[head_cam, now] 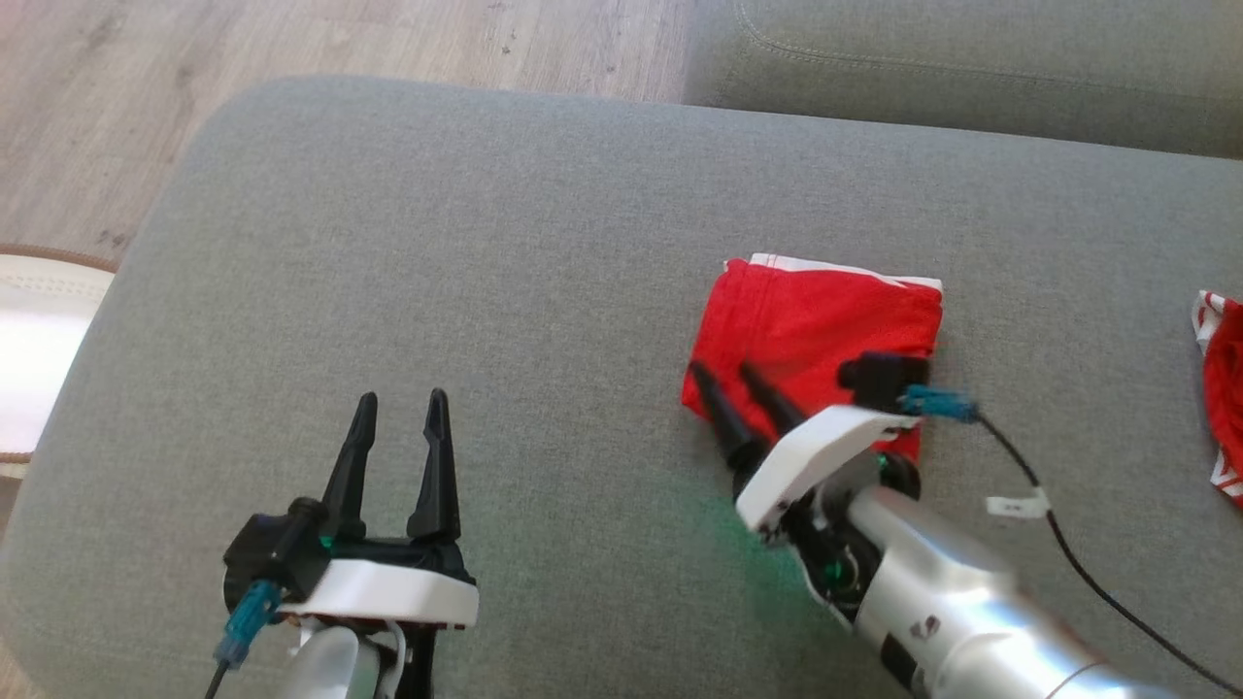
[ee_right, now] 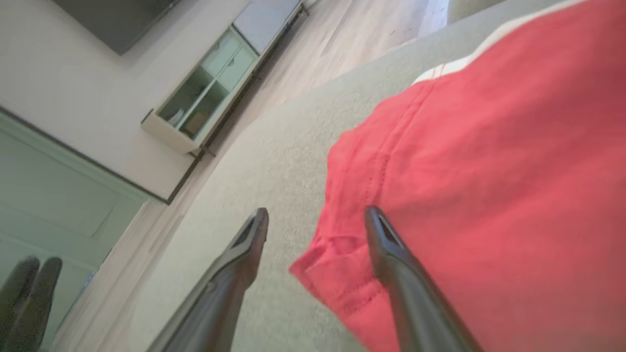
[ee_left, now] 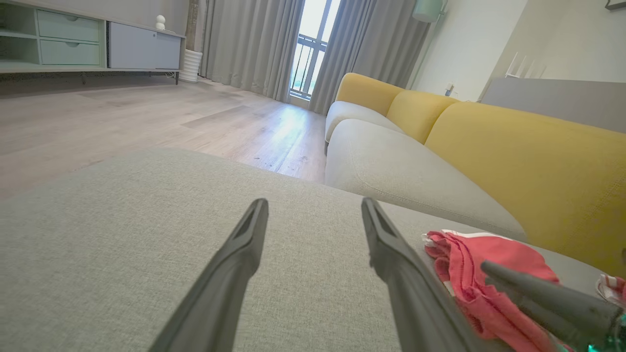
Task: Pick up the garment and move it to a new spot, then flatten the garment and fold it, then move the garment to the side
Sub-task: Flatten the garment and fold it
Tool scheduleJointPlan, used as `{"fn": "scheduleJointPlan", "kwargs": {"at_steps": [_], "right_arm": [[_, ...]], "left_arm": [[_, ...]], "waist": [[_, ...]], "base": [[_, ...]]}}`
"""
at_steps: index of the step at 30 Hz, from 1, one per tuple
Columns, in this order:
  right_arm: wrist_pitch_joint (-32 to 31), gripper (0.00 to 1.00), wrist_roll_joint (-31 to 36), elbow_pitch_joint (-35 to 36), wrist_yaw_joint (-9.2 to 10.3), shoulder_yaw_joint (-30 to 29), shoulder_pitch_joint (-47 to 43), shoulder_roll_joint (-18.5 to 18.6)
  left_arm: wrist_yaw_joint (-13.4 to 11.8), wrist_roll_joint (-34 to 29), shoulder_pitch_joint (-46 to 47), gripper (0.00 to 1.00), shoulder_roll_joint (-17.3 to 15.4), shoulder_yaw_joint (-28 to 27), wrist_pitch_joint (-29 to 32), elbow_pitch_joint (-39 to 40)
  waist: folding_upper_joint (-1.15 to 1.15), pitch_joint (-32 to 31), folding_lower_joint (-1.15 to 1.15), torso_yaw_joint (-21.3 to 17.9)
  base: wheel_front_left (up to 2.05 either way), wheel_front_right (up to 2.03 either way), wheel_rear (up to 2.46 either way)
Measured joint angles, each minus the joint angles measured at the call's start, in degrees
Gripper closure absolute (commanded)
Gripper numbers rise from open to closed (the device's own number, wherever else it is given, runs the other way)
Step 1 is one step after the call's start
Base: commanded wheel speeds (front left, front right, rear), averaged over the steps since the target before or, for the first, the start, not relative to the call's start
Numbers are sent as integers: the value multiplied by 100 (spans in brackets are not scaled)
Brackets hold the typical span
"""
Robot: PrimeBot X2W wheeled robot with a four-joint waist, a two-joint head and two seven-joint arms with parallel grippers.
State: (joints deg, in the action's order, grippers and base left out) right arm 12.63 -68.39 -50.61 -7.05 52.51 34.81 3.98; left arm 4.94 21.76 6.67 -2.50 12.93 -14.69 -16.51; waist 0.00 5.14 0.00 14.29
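surface: grey sofa cushion (head_cam: pixel 388 243) sitting on wood floor (head_cam: pixel 291 39), yellow backrests (ee_left: pixel 513 161) and grey curtains (ee_left: pixel 254 44) standing beyond | red folded garment (head_cam: pixel 816 320) lying right of centre on cushion | right end effector (head_cam: pixel 723 374) hovering open, 2 fingers straddling garment's near-left corner, gripping nothing, contact unclear | left end effector (head_cam: pixel 403 398) hovering open, empty, well apart from garment

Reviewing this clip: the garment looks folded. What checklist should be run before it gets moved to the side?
1. The garment is folded into a compact rectangle: ok.
2. The right hand is open, straddling its near corner: ok.
3. Its fingers touch the fabric: cannot tell.
4. The left hand is open and apart from it: ok.
5. Bare cushion lies beside it: ok.
6. The other red cloth lies apart: ok.
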Motion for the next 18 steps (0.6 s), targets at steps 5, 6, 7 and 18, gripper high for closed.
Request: {"fn": "scheduleJointPlan", "kwargs": {"at_steps": [5,6,7,18], "right_arm": [[-358,0,99,47,0,659,-2,-7],[-419,0,110,49,0,740,-3,-9],[-472,0,110,47,0,803,-3,-10],[129,0,938,-620,0,179,644,-16]], "left_arm": [[-42,12,-1,0,-1,-2,0,0],[-42,12,-1,0,-1,-2,0,0],[-43,12,-1,0,-1,-5,0,1],[-38,9,1,0,-3,-185,0,401]], "waist": [[0,-43,0,-24],[0,-55,0,-48],[0,-65,0,-75],[0,-118,0,-695]], "base": [[0,0,0],[0,0,0],[0,0,0],[0,0,0]]}}
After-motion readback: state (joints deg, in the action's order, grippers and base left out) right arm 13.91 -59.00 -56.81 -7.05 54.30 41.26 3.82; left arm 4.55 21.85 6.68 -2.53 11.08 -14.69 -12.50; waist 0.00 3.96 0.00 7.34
